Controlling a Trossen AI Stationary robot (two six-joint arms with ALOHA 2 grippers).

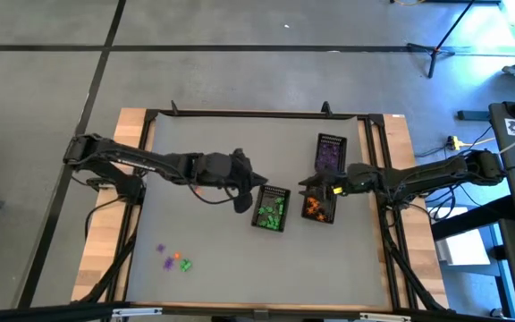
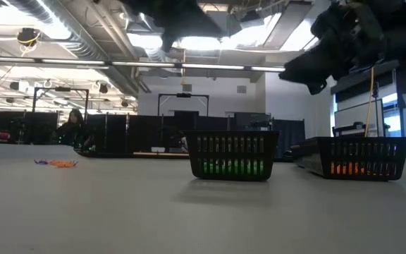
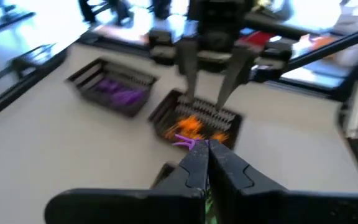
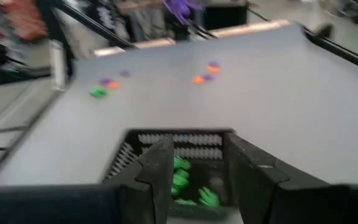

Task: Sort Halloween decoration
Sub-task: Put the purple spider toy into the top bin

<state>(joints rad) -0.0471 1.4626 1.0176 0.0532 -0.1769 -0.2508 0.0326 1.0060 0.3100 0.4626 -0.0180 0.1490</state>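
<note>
Few trinkets point(image 1: 173, 260) lying loose: likely light, stiff, slippery; you're pinching each across middle. Left gripper point(image 1: 242, 204) clenched, carrying purple piece point(image 3: 180, 140). Right gripper point(image 1: 314, 186) parted, empty, hovering over orange basket point(image 1: 319, 207).

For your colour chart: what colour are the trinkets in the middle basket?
Green trinkets fill the middle basket; the high view shows it best.

L arm reaches in from table's left edge, elbow bent, wrist near centre; left gripper point(image 1: 242, 204) fingers pressed together (purple piece visible between them). R arm stretched in from right, right gripper point(image 1: 312, 185) fingers apart, held above table.
</note>
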